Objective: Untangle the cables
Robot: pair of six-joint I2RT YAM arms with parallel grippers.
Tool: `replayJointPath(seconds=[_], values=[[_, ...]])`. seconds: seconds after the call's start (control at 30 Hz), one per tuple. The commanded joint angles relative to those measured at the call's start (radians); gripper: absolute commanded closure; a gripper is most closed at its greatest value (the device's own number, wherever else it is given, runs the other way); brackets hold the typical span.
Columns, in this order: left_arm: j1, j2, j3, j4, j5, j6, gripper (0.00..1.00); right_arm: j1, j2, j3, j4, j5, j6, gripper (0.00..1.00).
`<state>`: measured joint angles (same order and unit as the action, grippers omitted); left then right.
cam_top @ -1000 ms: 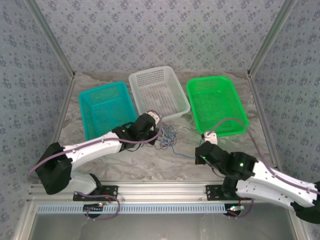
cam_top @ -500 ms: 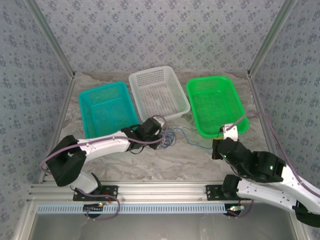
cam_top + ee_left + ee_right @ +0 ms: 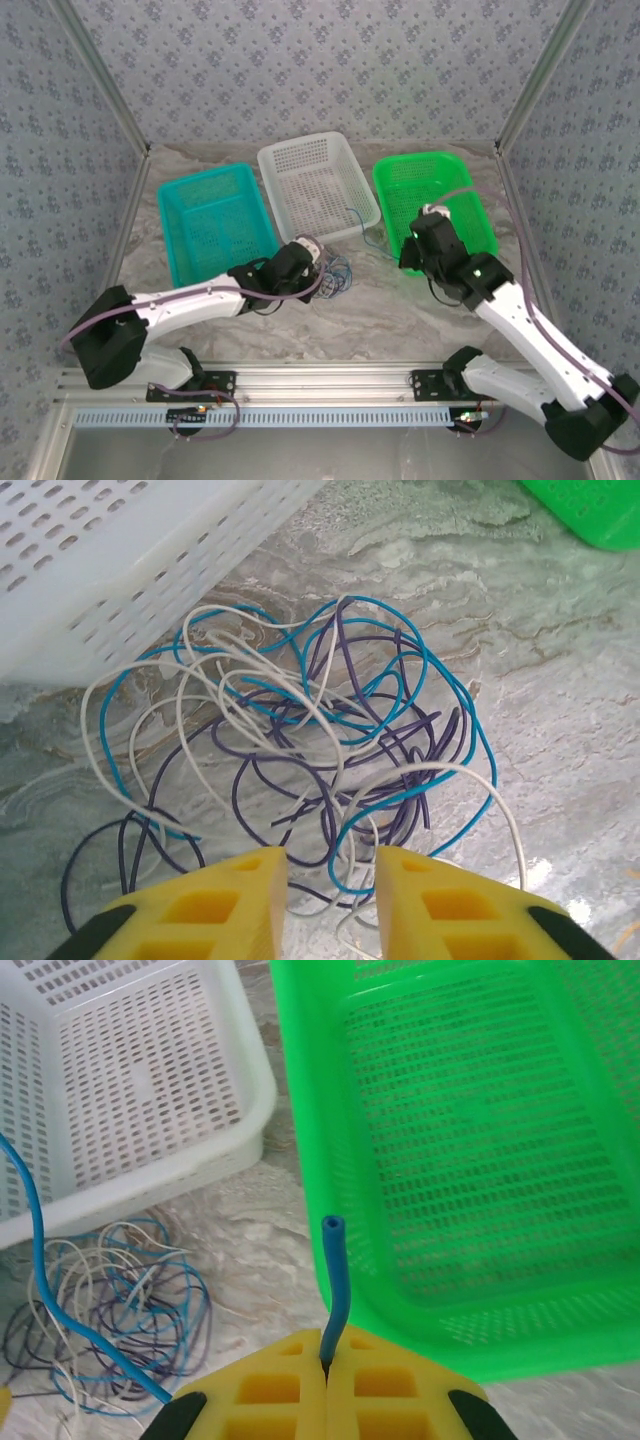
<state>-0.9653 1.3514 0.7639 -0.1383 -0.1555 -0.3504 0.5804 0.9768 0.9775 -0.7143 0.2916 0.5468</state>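
Cables [image 3: 300, 750] lie tangled on table beside white basket [image 3: 150, 570]. Blue cable [image 3: 335, 1280] now drawn out of tangle, pinched in fully closed right gripper [image 3: 327, 1348], raised beside green basket [image 3: 305, 1130]. Left gripper [image 3: 330, 880] just parted slightly over tangle, nothing gripped. Separation judged under way.

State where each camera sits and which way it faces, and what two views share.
Top external: high behind the robot, facing down at teal basket, white basket, green basket; left arm and right arm show.
Left wrist: on the left arm, facing down on the cable tangle; left pincer shows, open.
Right wrist: over the green basket's near rim, facing forward; right pincer shut on a blue cable.
Both wrist views share the tangle and white basket.
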Motion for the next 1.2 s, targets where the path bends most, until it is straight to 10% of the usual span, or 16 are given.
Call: replayJointPath(seconds=[0.0, 0.33, 0.87, 0.93, 1.03, 1.17], values=[[-0.009, -0.066, -0.043, 0.063, -0.024, -0.015, 0.64, -0.062, 0.098, 0.071, 0.171, -0.179, -0.036, 1.00], [-0.009, -0.200, -0.111, 0.091, -0.043, -0.004, 0.26, -0.070, 0.615, 0.436, 0.273, -0.244, 0.006, 1.00], [-0.009, -0.415, -0.215, 0.014, -0.166, -0.028, 0.17, -0.074, 0.973, 0.616, 0.288, -0.248, 0.099, 1.00], [-0.009, -0.416, -0.220, 0.003, -0.172, -0.041, 0.17, -0.073, 0.991, 0.631, 0.274, -0.258, 0.093, 0.87], [-0.009, -0.416, -0.229, 0.000, -0.173, -0.054, 0.17, -0.067, 0.982, 0.644, 0.269, -0.283, 0.054, 0.40], [-0.009, -0.408, -0.229, 0.010, -0.171, -0.049, 0.16, -0.036, 0.867, 0.597, 0.295, -0.261, 0.002, 0.29]])
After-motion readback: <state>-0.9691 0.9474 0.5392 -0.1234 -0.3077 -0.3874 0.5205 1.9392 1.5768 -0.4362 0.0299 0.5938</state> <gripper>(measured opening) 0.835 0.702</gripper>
